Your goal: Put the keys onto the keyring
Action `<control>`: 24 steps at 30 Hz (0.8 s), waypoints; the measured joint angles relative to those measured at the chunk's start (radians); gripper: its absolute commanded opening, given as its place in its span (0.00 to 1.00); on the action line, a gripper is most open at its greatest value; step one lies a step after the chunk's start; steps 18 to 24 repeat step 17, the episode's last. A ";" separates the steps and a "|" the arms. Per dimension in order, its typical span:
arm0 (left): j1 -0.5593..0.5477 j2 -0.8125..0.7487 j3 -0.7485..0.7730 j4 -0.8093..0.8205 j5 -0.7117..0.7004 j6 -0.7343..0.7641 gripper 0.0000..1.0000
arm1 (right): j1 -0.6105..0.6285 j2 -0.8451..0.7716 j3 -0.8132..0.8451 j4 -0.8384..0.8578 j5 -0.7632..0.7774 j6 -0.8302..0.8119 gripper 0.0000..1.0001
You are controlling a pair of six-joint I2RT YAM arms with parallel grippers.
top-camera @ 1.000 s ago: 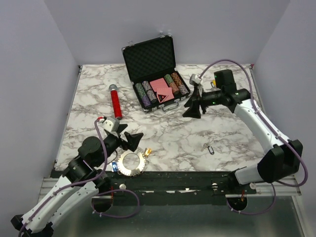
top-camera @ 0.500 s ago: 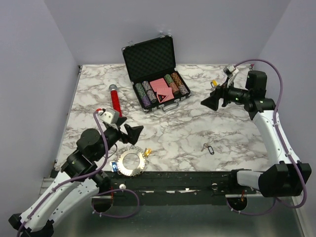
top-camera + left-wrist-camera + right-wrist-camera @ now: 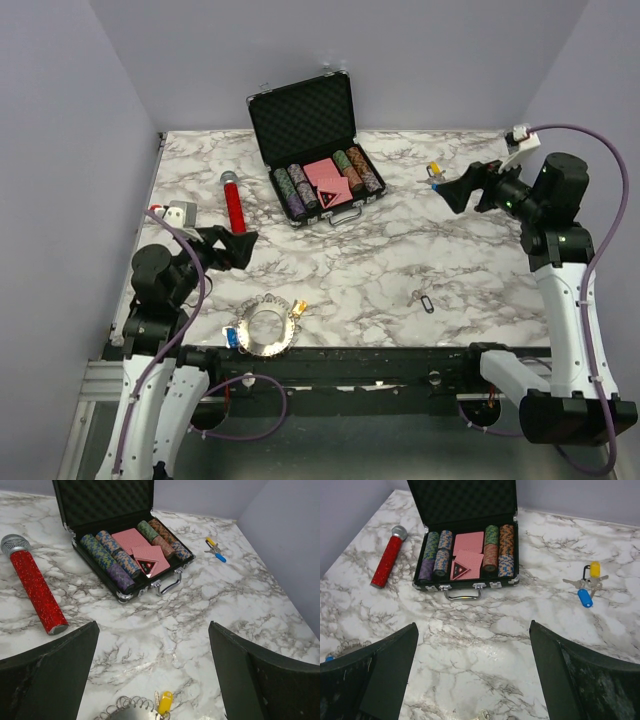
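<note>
Standing wide apart, the matte black, wedge-shaped fingers (image 3: 55,672) of the left gripper (image 3: 240,248) hold nothing. The wrist behind them hangs above the near left of the table (image 3: 400,250), aimed toward the far right. Its arm is folded back and climbs steeply from the near edge, with a purple cable looping alongside.

The right gripper (image 3: 455,190) is just as widely spread and just as empty. It is raised over the far right of the table and tilted down toward the left. Its white forearm rises almost upright from the near right base.

The keyring (image 3: 266,331), a flat silver disc fringed with small wire rings, lies at the near edge, left of centre. A yellow-tagged key (image 3: 298,308) lies just beside its far right rim, and a blue tag (image 3: 231,338) peeks out at its left. A black-tagged key (image 3: 425,300) lies alone, right of centre. A small bunch of keys (image 3: 587,585) with one yellow and one blue oblong tag lies far right, near the right gripper's fingertips.

The tabletop is glossy white marble with grey veins. On the far left is a red glitter microphone (image 3: 234,206) with a silver mesh head. At the far middle a black case (image 3: 300,115) stands open, its lid lined with dimpled foam. It holds rows of striped chips and pink-backed cards.
</note>
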 measured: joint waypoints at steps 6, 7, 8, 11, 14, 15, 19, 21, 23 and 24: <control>0.001 -0.082 0.010 -0.081 0.031 0.021 0.99 | -0.059 -0.015 0.000 0.000 -0.001 0.047 1.00; 0.001 -0.095 0.019 -0.092 0.032 0.026 0.99 | -0.064 -0.014 0.000 0.000 0.000 0.060 1.00; 0.001 -0.104 0.024 -0.096 0.033 0.029 0.99 | -0.068 -0.014 0.000 0.001 0.001 0.073 1.00; 0.001 -0.126 0.027 -0.111 0.037 0.034 0.99 | -0.068 -0.015 0.000 0.008 0.012 0.106 1.00; 0.001 -0.140 0.027 -0.127 0.043 0.037 0.99 | -0.068 -0.017 0.000 0.013 0.032 0.134 1.00; 0.001 -0.142 0.028 -0.131 0.043 0.038 0.99 | -0.069 -0.017 0.000 0.016 0.037 0.140 1.00; 0.001 -0.142 0.033 -0.142 0.046 0.043 0.99 | -0.071 -0.017 0.000 0.021 0.041 0.147 1.00; 0.001 -0.142 0.033 -0.142 0.046 0.043 0.99 | -0.071 -0.017 0.000 0.021 0.041 0.147 1.00; 0.001 -0.142 0.033 -0.142 0.046 0.043 0.99 | -0.071 -0.017 0.000 0.021 0.041 0.147 1.00; 0.001 -0.142 0.033 -0.142 0.046 0.043 0.99 | -0.071 -0.017 0.000 0.021 0.041 0.147 1.00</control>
